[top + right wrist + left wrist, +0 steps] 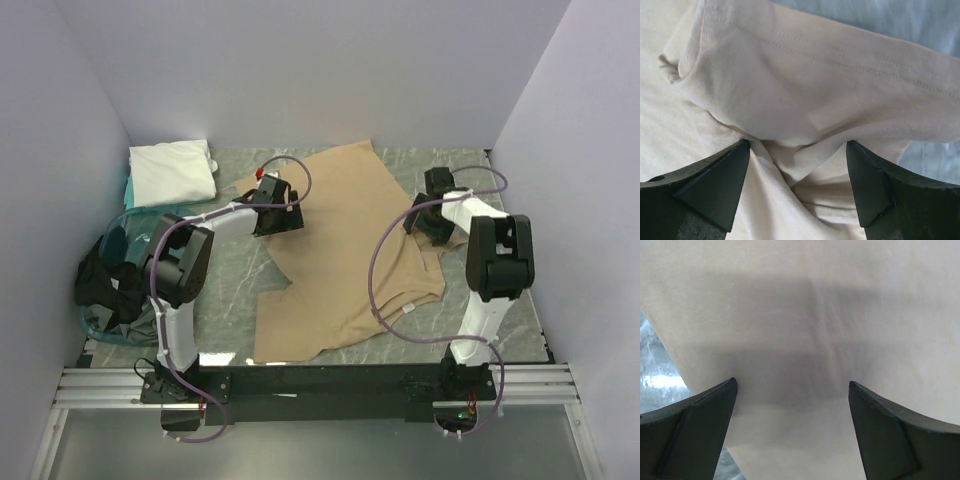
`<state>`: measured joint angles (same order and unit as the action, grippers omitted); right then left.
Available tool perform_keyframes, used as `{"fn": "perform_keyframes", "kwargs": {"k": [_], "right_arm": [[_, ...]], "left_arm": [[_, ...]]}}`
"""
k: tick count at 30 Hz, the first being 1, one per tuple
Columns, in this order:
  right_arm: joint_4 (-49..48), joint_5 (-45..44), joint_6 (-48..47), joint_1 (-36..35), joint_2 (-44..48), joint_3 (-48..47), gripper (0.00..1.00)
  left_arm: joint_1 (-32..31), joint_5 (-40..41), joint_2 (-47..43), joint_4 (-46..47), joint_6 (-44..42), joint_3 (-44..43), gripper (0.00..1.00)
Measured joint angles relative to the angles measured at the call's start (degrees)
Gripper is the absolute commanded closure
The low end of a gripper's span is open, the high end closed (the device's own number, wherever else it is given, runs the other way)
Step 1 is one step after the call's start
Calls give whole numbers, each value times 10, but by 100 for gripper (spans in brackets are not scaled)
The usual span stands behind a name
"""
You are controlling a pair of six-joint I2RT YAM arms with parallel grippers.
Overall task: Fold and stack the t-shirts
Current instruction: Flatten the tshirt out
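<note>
Overhead: white cotton t-shirt (172,172) is sitting folded far left; tan-beige cotton t-shirt (345,260) is lying unfolded on the grey worktop (235,300). Left wrist: left claw (792,385) is hovering wide open, empty, above it. Right wrist: right claw (797,145) is gaping, empty, over its sleeve (805,90).

Left arm (178,268): base at near edge of the table (230,290), elbow raised, forearm stretched toward the far edge.
Left gripper (792,385): pointed down, jaws spread wide.
Right arm (497,262): base at near edge, elbow raised.
Right gripper (797,145): pointed down near the right edge, jaws apart.
</note>
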<state>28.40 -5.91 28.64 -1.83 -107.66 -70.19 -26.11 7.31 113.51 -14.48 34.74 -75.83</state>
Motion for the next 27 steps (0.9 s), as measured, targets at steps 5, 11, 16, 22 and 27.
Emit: {"fn": "perform_keyframes", "kwargs": {"k": [5, 11, 16, 22, 27], "right_arm": [[52, -4, -30, 0, -88, -130, 17], [101, 18, -69, 0, -177, -288, 18], [143, 40, -105, -5, -297, -476, 18], [167, 70, -137, -21, -398, -657, 18], [140, 84, -159, -47, -362, -600, 17]], "left_arm": [[-14, 1, -39, 34, 11, 65, 1], [-84, -25, -120, 51, 69, 168, 1], [-180, -75, -154, 45, 119, 203, 1], [-266, -122, -153, 14, 131, 188, 1], [-291, -110, -162, -57, 130, 174, 1]]}}
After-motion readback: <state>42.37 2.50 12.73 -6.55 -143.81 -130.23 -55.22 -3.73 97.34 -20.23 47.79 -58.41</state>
